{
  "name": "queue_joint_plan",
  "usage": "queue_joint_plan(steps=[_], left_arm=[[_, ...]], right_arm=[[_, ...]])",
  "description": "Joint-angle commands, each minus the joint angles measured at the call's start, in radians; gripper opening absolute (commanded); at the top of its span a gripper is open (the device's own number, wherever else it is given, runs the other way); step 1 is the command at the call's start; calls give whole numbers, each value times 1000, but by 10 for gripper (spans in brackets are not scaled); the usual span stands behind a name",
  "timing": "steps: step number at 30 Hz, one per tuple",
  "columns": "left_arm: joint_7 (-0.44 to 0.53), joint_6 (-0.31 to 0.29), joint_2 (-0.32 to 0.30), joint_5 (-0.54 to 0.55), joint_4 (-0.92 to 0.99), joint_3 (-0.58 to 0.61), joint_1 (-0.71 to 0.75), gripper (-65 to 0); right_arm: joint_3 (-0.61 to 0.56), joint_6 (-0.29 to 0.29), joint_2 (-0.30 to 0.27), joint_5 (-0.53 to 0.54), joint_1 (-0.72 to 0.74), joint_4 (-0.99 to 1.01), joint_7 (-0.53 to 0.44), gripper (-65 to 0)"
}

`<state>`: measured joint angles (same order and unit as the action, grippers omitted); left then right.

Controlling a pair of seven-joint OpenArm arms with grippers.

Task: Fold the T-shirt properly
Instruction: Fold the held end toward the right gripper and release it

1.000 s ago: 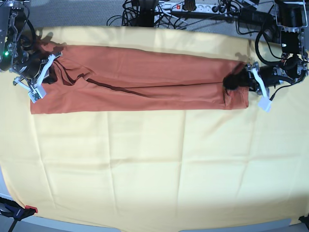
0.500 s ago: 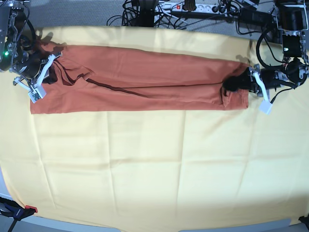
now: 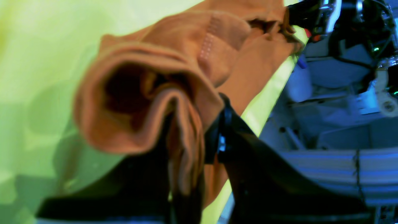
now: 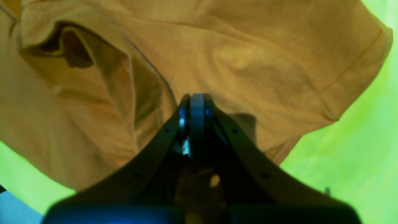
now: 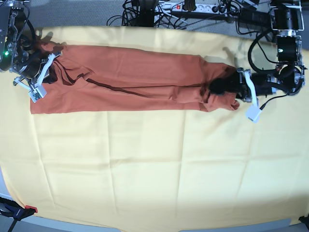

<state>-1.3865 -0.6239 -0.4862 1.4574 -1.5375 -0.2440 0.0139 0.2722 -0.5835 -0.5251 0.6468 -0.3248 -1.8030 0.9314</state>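
T-shirt [image 5: 130, 79], folded into a long band across the yellow cloth [image 5: 154, 169]. Left gripper [image 5: 218, 87] pinches the bunched hem; right gripper [image 5: 46, 72], fully closed, rests at the collar end. Carrying the hem low and level should keep the edges aligned.

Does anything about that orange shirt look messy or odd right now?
Yes. The T-shirt lies as a long flat band, but its end on the base view's right is bunched and lifted where the left tool pinches it. The left wrist view shows that cloth rolled into a loose tube. Nothing looks torn.
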Motion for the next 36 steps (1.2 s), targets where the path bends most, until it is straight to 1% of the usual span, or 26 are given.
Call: queue_joint_plan(steps=[1,3,6,8,12,16,19,21,22,25,26,27,33,35,36], left_arm=[[14,-19,12,26,-15,-7,-14,-650],[27,-37,70,26,-15,-6,-14,-650],[40,-46,154,26,-14,-6,-14,-650],[49,-68,206,26,-13,-5,-14,-650],[55,-74,293,26,-13,-5,-14,-650],[56,-74,355,-21,-10,-5,-14,-650],[76,-74,381,-65,-8,-5,-14,-650],[81,-74,389,-69,-7,-4,-14,-650],[81,-74,389,-69,-7,2,-14,-611],[81,-74,389,-70,-6,45,-14,-337],[81,-74,389,-70,-6,69,-14,-277],[81,-74,389,-70,-5,95,-14,-260],[47,-74,389,-71,-3,242,-14,-260],[59,-74,389,-74,-3,261,-14,-260],[83,-74,389,-74,-3,262,-14,-260]], right_arm=[[10,1,-18,7,6,-11,-15,-650],[10,0,-18,7,6,-11,-15,-650],[10,0,-18,7,6,-11,-15,-650],[10,0,-18,7,6,-11,-15,-650],[10,0,-18,7,6,-11,-15,-650],[10,-1,-18,7,6,-11,-15,-650],[10,0,-18,7,6,-11,-14,-650],[10,-1,-18,7,6,-11,-11,-650],[10,0,-18,7,6,-11,-11,-650],[10,0,-18,7,6,-11,-12,-650],[10,-1,-18,7,6,-11,-12,-650],[10,-1,-18,8,6,-11,-12,-650],[10,-1,-18,7,6,-11,-11,-650],[10,-1,-18,8,6,-11,-11,-650],[10,0,-18,8,6,-11,-11,-650]])
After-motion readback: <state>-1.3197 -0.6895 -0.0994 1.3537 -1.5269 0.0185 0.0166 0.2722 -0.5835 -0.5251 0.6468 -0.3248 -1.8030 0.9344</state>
